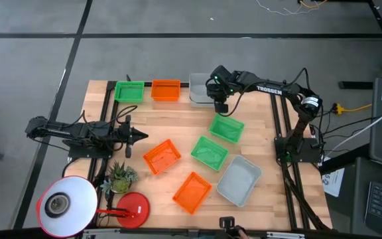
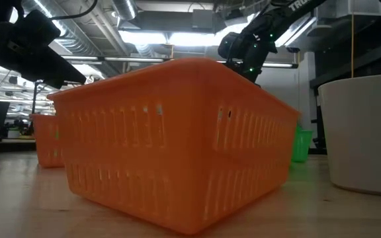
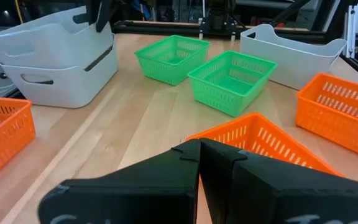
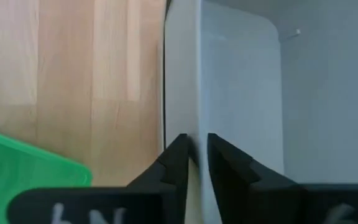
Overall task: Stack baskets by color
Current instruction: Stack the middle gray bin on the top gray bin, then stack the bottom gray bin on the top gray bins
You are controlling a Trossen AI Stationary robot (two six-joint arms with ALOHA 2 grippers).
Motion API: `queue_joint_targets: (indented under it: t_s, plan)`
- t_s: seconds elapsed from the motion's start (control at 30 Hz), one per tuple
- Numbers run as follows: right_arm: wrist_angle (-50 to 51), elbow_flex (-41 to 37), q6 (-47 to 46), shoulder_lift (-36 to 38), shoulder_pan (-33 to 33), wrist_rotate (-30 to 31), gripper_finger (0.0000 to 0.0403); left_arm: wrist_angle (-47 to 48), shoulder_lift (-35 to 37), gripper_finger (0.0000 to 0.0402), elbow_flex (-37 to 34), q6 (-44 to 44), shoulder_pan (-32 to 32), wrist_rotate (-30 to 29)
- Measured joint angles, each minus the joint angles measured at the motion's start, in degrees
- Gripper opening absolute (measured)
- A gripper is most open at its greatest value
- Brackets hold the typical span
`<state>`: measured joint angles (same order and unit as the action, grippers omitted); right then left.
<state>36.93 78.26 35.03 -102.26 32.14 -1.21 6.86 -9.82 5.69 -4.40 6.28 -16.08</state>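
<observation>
Baskets, nine in all, lay on the wooden tabletop, catalogued left to right.

Left arm: lay low along the tabletop's left edge, left gripper pointing inward, fingers clenched together on nothing. Open wood separated it from the nearest orange basket.

Far edge row: green basket, then orange basket just beside it, then two grey baskets nested as one stack. In the left wrist view the upper grey basket sat inside the lower grey basket.

Middle field: an orange basket lay tilted, near the left gripper. A second orange basket lay toward the near edge, apart from it. Two green baskets sat close together, one at centre, the other beyond it toward the right arm. A single grey basket lay at the right, near the tabletop's near right corner.

Right arm: reached from the right edge to the far row. Right gripper straddled the rim of the grey stack, its fingers one on each side of the wall, slightly parted around it.

Open room: bare wood between the far row and the middle field, and along the left side.

Off-task: a potted plant and a lamp at the near left corner.
</observation>
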Motion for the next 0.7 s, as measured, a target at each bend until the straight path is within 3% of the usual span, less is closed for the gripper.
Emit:
queue_joint_targets:
  t_s: [0.37,0.5,0.7]
  plan:
    - [3.7,2.5,-1.7,0.0,-1.3,0.3,0.0124,0.0,0.0,0.0,0.0,-0.1,0.0,0.0]
    - [16.6,9.0,-7.7,0.0,-3.9,-0.7,0.013,0.0,0.0,0.0,0.0,0.0,0.0,0.0]
    - [42.2,16.3,-15.1,0.5,-8.8,-10.4,0.0131,0.0,0.0,0.0,0.0,0.0,0.0,0.0]
